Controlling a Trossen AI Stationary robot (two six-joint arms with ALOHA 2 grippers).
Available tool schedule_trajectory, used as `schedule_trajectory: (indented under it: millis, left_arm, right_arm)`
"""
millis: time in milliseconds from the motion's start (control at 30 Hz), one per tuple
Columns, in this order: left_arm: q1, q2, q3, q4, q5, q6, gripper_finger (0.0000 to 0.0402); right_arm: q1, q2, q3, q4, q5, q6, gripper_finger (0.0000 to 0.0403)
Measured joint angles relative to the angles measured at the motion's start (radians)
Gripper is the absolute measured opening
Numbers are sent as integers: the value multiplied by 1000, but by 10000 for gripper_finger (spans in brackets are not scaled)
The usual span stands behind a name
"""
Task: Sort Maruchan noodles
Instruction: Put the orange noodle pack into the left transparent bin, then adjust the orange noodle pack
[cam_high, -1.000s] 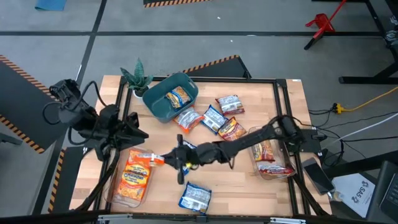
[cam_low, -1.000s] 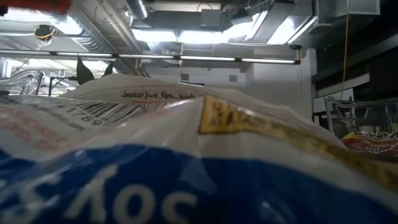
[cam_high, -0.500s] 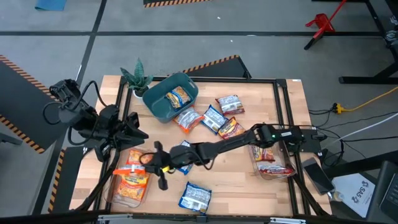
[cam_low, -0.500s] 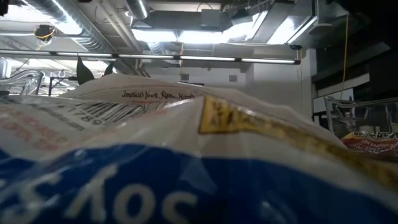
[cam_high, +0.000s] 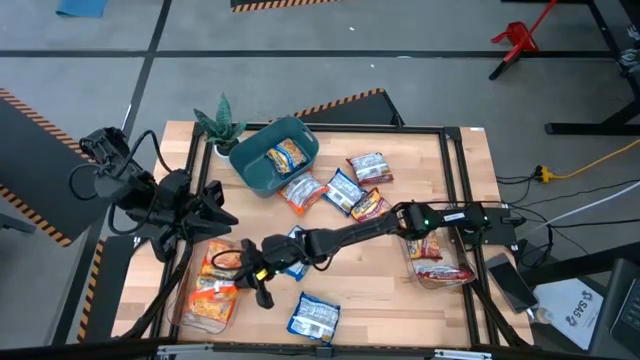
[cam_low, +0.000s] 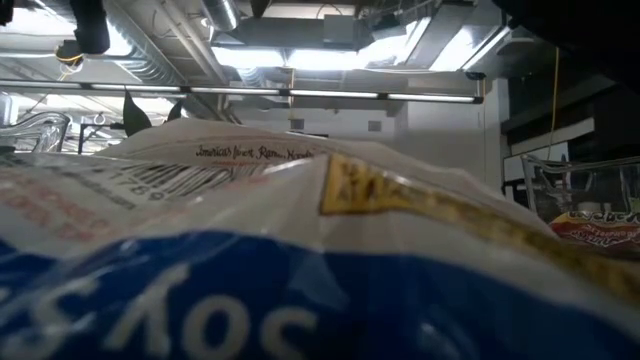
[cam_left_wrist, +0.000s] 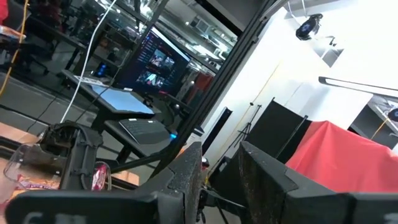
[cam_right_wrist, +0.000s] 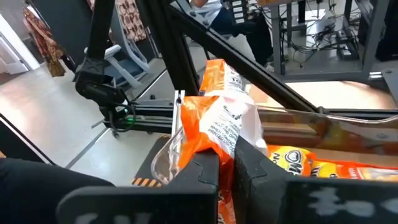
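My right gripper (cam_high: 250, 270) reaches across the table to its left side, shut on an orange noodle packet (cam_high: 222, 262). It holds the packet over the middle of a clear tray (cam_high: 178, 312) where more orange packets (cam_high: 205, 298) lie. Loose packets lie flat mid-table: blue-white (cam_high: 344, 188), red (cam_high: 372, 207), orange (cam_high: 303, 192), and a blue-white one (cam_high: 315, 317) near the front edge. My left gripper (cam_high: 226, 214) hovers open and empty at the table's left, raised. My right gripper pinches the orange packet's crinkled end (cam_right_wrist: 217, 140) between its two fingers, coming nearly level from the table's right. The packet sticks out beyond the fingertips, crumpled and standing on edge, above the orange packets in the tray (cam_right_wrist: 298, 163).
A teal bin (cam_high: 258, 172) with an orange packet (cam_high: 290, 153) stands at the far left, a small green plant (cam_high: 220, 122) beside it. A second clear tray (cam_high: 470, 282) with red packets sits at the right. A blue-white packet (cam_low: 300, 290) fills the low view.
My right gripper has swung toward the table's left edge and sunk lower, carrying the orange packet from over the far part of the left tray to over its middle. It has stayed shut on the packet.
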Motion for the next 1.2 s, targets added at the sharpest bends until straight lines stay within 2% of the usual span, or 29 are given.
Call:
schedule_trajectory:
  millis: [233,433,533,700,800,900,1067,1133,1200]
  left_arm:
    - [0,0,0,-11,0,23,101]
    - [0,0,0,-11,0,29,101]
    - [0,0,0,-11,-1,47,101]
    - [0,0,0,-54,-10,38,101]
    - [0,-1,1,-190,-55,-27,101]
    - [0,0,1,-429,-120,-177,101]
    - [0,23,1,-865,-192,-525,101]
    - [-6,32,1,-954,-211,-609,101]
    - [-20,32,1,-997,-231,-648,101]
  right_arm:
    - [-34,0,0,-33,-1,25,19]
    - [-72,-2,1,-92,3,25,100]
    - [-89,-2,1,-100,52,30,146]
    - [-119,-2,18,-108,44,36,193]
    - [-131,-6,57,-163,1,97,200]
    - [-134,-51,54,-268,-78,110,197]
    - [-107,-197,55,-641,-242,74,181]
    - [-74,-249,55,-822,-242,47,175]
    - [-31,-293,54,-1003,-188,18,168]
